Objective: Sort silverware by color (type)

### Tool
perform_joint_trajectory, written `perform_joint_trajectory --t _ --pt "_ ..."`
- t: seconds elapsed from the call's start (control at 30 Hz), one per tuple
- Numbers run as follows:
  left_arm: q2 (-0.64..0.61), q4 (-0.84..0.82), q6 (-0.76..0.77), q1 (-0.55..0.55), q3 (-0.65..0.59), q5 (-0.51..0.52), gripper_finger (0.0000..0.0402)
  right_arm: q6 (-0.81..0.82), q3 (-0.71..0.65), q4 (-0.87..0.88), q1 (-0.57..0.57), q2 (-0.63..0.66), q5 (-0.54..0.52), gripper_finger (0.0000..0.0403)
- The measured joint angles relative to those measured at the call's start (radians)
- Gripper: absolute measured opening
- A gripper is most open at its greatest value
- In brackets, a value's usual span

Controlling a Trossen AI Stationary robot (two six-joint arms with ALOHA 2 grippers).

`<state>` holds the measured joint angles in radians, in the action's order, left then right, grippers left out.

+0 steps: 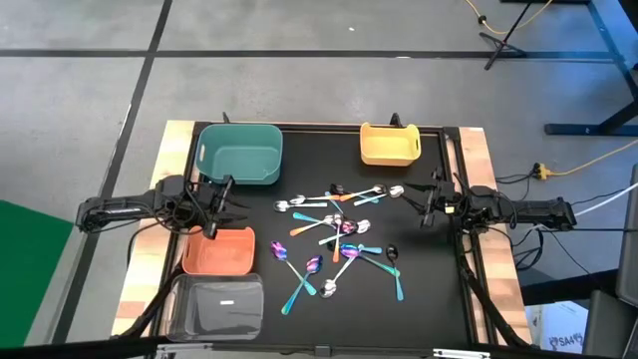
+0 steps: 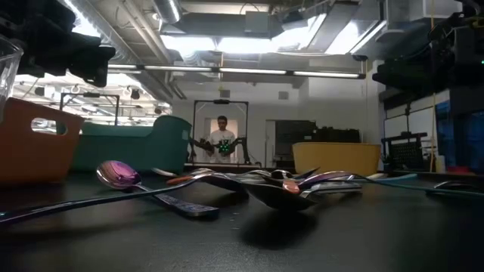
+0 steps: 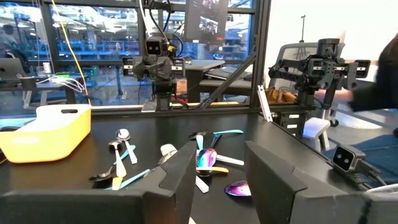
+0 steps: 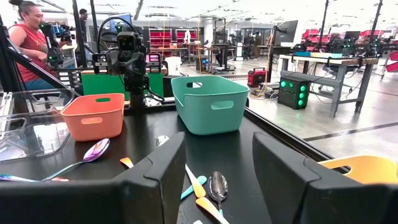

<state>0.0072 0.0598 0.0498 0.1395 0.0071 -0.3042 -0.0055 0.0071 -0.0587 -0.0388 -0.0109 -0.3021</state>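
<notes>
Silverware point(image 1: 339, 239): a loose scatter of small thin spoons lying flat on the black surface point(image 1: 429, 299), centred slightly right of middle in the high view, several crossing or touching one another. Finishes visible: shiny silver toward 12 o'clock of the pile, teal-blue handles toward 5 and 7 o'clock, iridescent purple bowls in the middle, a few orange handles, one dark spoon at about 4 o'clock. None in any bin yet, so sorting looks unstarted. Handling judgement: light, stiff, slick metal lying flush to the surface, likely to skate or pivot if nudged; best hold is across the narrow handle near mid-length, starting with outliers at the pile's edge rather than overlapped pieces. Bins ring the scatter: teal bin point(image 1: 239, 153) at 10 o'clock, yellow bin point(image 1: 389, 144) at 1 o'clock, orange bin point(image 1: 218, 251) at 8 o'clock, clear bin point(image 1: 215, 305) beyond it at 7 o'clock. Left claw point(image 1: 225, 199) hangs at 9 o'clock between teal and orange bins, fingers apart, holding nothing. Right claw point(image 1: 429, 202) hangs at 3 o'clock, near the silver spoons, fingers apart, empty too.
</notes>
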Motion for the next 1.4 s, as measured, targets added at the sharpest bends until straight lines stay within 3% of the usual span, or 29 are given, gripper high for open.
perform_joint_trajectory --t 0.87,1.17,1.4 --pt "0.0 0.0 0.019 0.0 0.0 0.012 0.0127 0.0 0.0 0.0 0.0 0.0 0.0 0.0175" --pt "0.0 0.01 0.023 0.0 0.0 0.073 0.0127 0.0 0.0 0.0 0.0 0.0 0.0 0.0175" --pt "0.0 0.019 0.149 0.0 0.0 0.247 0.0131 0.0 0.0 0.0 0.0 0.0 0.0 0.0175"
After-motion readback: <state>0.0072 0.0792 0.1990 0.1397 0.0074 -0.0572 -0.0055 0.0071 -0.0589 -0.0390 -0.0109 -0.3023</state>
